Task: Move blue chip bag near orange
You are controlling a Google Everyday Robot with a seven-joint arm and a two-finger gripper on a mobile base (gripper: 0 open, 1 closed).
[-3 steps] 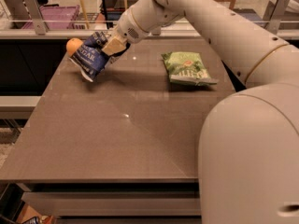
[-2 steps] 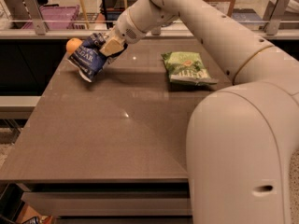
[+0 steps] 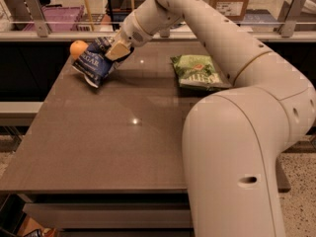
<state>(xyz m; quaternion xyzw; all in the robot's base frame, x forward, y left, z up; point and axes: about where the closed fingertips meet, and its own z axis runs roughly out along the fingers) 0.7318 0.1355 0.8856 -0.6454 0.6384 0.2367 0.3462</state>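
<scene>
Camera view lets us look down on a wide brown table (image 3: pixel 123 147) with a big white robot arm (image 3: pixel 232 58) reaching over it from the right side of the picture. At the far left of the table we see the gripper (image 3: pixel 114 52). Its tan fingers (image 3: pixel 118 47) are pressed together on the upper edge of the blue chip bag (image 3: pixel 93 64), so the bag is pinched between them. The bag is dark blue with white letters, and it is crumpled and tilted, with its low corner pointing down at the table top. We cannot tell if that corner touches the table or hangs just above it.

We see the orange (image 3: pixel 77 48) right behind the bag, at the far left corner of the table. The bag covers a bit of the orange from where we look, so the two are just beside each other. We cannot tell if they touch.

We also see a green chip bag (image 3: pixel 197 72) lying flat on the far right part of the table, well apart from the blue one. Behind the table there is a rail, a purple basket (image 3: pixel 59 18) and a cardboard box (image 3: pixel 229 1).
</scene>
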